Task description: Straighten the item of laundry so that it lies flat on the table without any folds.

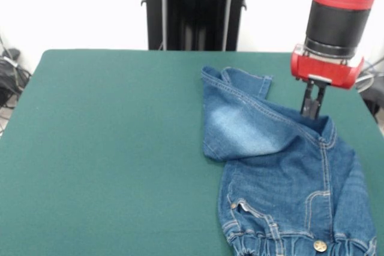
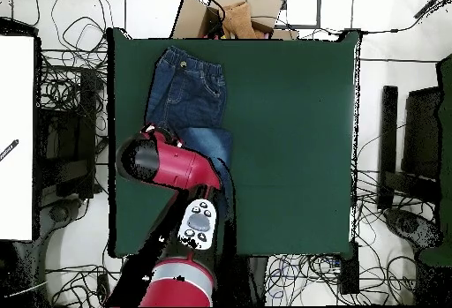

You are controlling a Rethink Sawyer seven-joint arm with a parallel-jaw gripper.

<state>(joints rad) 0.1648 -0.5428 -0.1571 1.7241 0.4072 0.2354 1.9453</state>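
Front camera facing robot; overhead straight down; shared table (image 1: 108, 148).

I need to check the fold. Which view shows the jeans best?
The front view: the jeans show one leg folded back across the other. Overhead, the arm covers part of the jeans, hiding the fold.

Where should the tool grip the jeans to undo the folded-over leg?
Probably the leg hem of the jeans, at the far edge toward the pedestal. That leg lies doubled across, its pale patch up and the cuff free on the table. Come straight down from above, then draw it away from the waistband.
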